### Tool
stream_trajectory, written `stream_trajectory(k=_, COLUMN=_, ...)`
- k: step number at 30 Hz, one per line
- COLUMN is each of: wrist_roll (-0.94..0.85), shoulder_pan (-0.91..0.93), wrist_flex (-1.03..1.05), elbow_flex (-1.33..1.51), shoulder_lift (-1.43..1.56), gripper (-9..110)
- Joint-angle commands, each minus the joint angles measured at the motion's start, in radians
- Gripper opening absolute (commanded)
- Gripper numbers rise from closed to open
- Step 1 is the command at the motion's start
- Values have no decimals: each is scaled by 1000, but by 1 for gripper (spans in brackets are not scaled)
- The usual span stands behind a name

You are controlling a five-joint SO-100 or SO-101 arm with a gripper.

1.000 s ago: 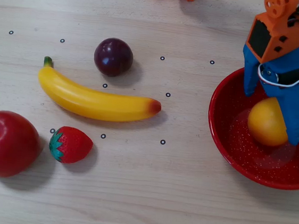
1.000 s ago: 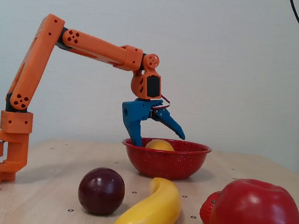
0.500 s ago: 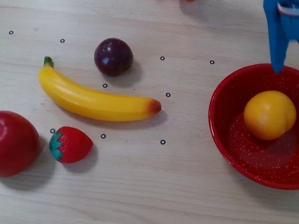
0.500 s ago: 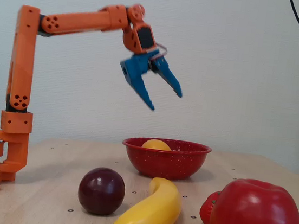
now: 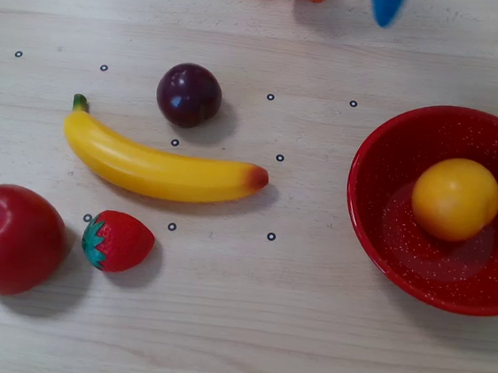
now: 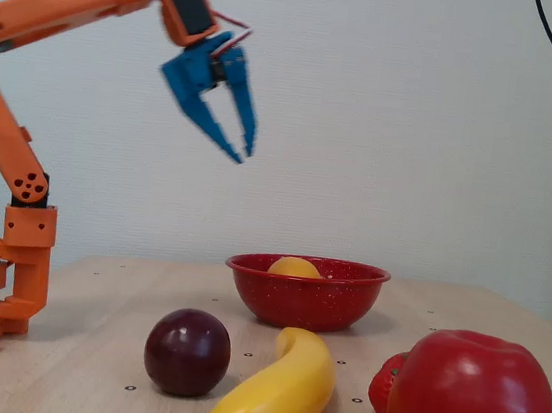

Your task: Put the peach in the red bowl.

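A single peach sits inside the red bowl near the right edge of the wooden table in the overhead view, resting just right of the bowl's centre; in the fixed view only its yellow top shows above the rim. By the look of it, the placing is done.

The blue gripper hangs high in the air above the table in the fixed view, well clear of everything, its jaws a little apart and holding nothing. The orange arm rises from its base at the table's left edge in that view.

What could yet go wrong, as a judgement: a low sweep of the arm on its way home could clip the bowl's rim and shift it towards the table's right edge, which it already sits close to, or knock the round fruit rolling.

The count: one peach, one red bowl, one dark plum, one banana, one strawberry, one red apple, one arm, one gripper.
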Motion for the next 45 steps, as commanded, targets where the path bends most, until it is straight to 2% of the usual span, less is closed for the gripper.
stream_trajectory(k=1, wrist_roll=49, shoulder_pan=-34, wrist_flex=-49, elbow_flex=86, shoulder_lift=166, gripper=0)
stream_trajectory(k=15, wrist_roll=150, shoulder_pan=-247, wrist_flex=-259, elbow_flex=850, shoulder_lift=815, gripper=0)
stream_trajectory(k=22, wrist_roll=167, shoulder_pan=-267, wrist_flex=-364, elbow_flex=1127, shoulder_lift=1042, gripper=0)
stream_trajectory(k=37, wrist_roll=144, shoulder_pan=-276, wrist_flex=-767, elbow_flex=1514, shoulder_lift=1112, gripper=0)
stream_trajectory(k=45, wrist_roll=94, shoulder_pan=-273, wrist_flex=-701, elbow_flex=1523, shoulder_lift=1112, gripper=0)
